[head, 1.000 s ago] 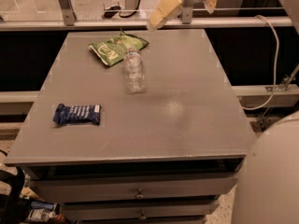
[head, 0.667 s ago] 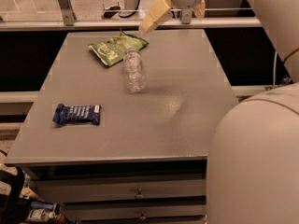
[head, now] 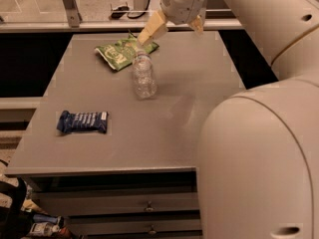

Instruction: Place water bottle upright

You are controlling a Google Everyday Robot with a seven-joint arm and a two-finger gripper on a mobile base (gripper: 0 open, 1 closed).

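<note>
Since the earlier frame my gripper (head: 175,26) has swung left and lower, now above the far end of the table (head: 164,133), just over the bottle's neck end; my arm (head: 259,158) now fills the right of the view. Bottle (head: 143,74), green bag (head: 119,54) and blue pack (head: 82,121) haven't shifted. Fingers are spread wide, nothing between them, the tan left finger (head: 152,29) hanging just above the bag's edge. Bottle looks to lie on its side mid-table, neck toward the far edge and touching or just beside the green bag, base toward the camera, well apart from the blue pack. Step in hand, as I judge it: approach for the grasp, task barely started. Risks: the bottle is round, ribbed and looks empty, so a finger landing off-centre likely rolls it sideways or skids it away. Coming down at the neck end, I could catch the bag with the left finger and drag or pinch it along. Clear thin plastic may crush or squirt out under a hard squeeze. A grip too near one end could let it swing when lifted and topple when set on its base.
</note>
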